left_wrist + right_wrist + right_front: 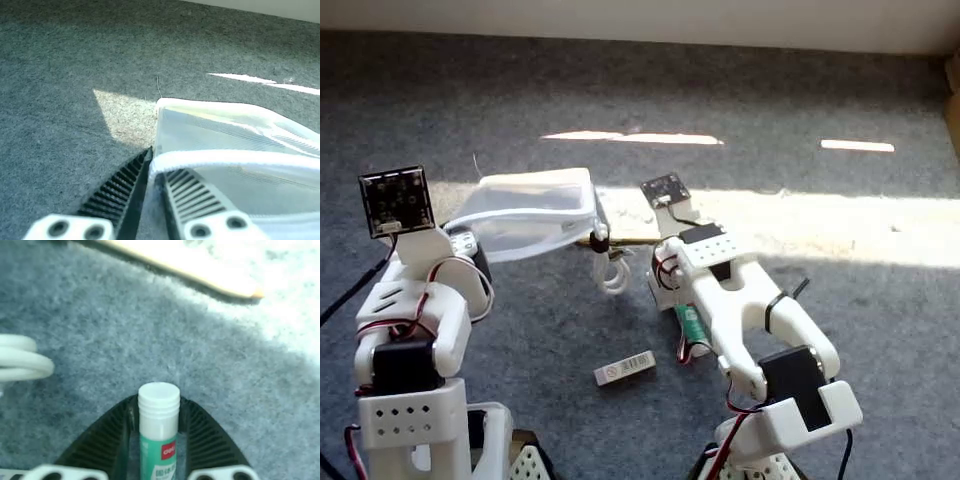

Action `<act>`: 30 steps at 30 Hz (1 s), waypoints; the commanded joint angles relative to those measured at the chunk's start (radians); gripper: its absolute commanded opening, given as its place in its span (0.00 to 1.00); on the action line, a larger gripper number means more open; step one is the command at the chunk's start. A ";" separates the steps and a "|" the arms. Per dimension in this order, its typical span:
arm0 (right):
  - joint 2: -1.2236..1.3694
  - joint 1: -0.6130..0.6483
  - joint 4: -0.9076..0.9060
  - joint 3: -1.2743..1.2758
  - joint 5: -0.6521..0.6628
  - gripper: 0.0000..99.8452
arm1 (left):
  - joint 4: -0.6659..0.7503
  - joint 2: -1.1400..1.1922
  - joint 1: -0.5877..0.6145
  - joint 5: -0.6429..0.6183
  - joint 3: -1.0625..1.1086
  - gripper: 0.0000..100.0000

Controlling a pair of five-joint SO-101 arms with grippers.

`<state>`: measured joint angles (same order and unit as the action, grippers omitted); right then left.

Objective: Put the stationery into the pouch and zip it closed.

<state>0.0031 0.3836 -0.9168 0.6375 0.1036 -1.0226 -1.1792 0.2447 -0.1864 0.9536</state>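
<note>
Grey carpet (800,90) with sunlit patches lies under both arms. From above, the left gripper (156,167) is largely hidden behind its own camera and the translucent white mesh pouch (530,215). Its wrist view shows the jaws clamped on the pouch's white rim, with the pouch's far end cut off. The right gripper (159,405) is pinched on a white-capped green glue stick (159,427) whose lower body runs out of frame; from above, the arm covers most of it. Just beyond that gripper lie a pale wooden pencil (185,265), one end out of frame, and a white looped cord (20,360). A small white rectangular eraser (625,368) lies near that gripper, on the carpet.
</note>
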 commanded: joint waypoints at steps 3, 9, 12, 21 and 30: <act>-0.005 0.010 0.007 0.022 0.003 0.03 | 0.017 0.013 0.018 0.008 0.002 0.01; -0.005 0.008 0.005 0.025 0.002 0.03 | 0.014 0.013 0.018 0.008 0.002 0.01; -0.012 0.007 0.005 0.042 0.002 0.03 | 0.014 0.013 0.018 0.008 0.002 0.01; -0.286 0.019 0.013 0.186 0.002 0.03 | 0.015 0.013 0.018 0.008 0.002 0.01; -0.503 0.068 0.013 0.286 0.002 0.03 | 0.015 0.013 0.018 0.008 0.002 0.01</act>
<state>-0.3989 0.4419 -0.9152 0.9183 0.1051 -1.0196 -1.1776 0.2447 -0.1864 0.9551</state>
